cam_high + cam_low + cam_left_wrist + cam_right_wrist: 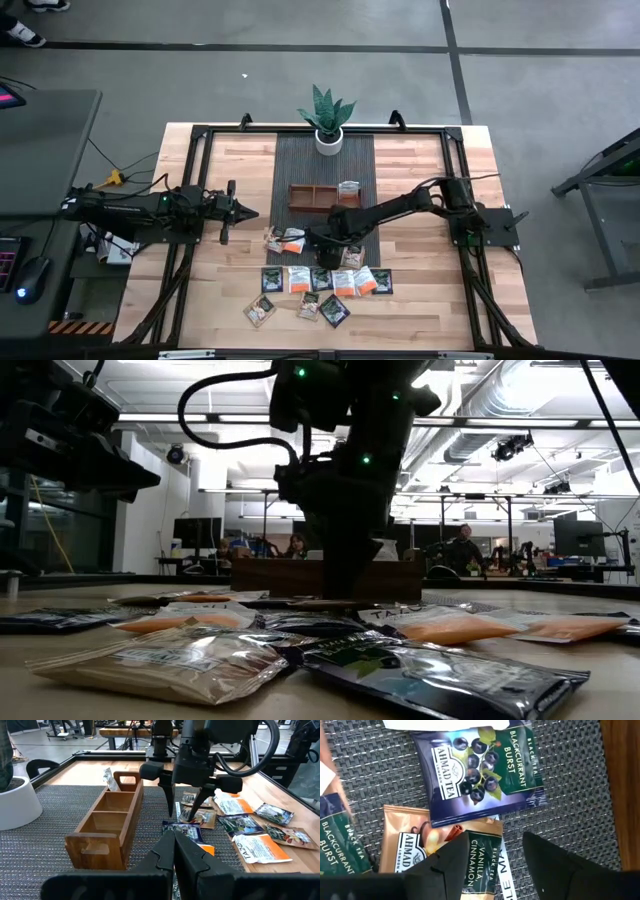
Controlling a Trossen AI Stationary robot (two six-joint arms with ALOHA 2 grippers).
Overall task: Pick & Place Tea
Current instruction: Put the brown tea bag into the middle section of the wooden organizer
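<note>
- High view: the tea packets (pixel 318 292) lie scattered on the front of the dark mat (pixel 300 160) and on the worktop before it, with one packet already standing in the end compartment of the wooden tray (pixel 312 196). The right gripper (pixel 325 243) hangs over the crowded back row. The packets overlap there, so I think it could lift two at once.
- Low view: the right gripper (pixel 340 588) points straight down, very near the pile. A packet may slide away when the fingers press on it.
- Left wrist view: the left gripper (pixel 174 851) is closed on nothing and waits well apart at the left side. The right gripper (pixel 187 811) has its fingers partly open over the packets beside the tray.
- Right wrist view: the open fingers frame a Vanilla Cinnamon packet (pixel 440 852), which is partly under a Blackcurrant Burst packet (pixel 480 772). Closing here could pinch only a thin edge, and the upper packet may be dragged along.
</note>
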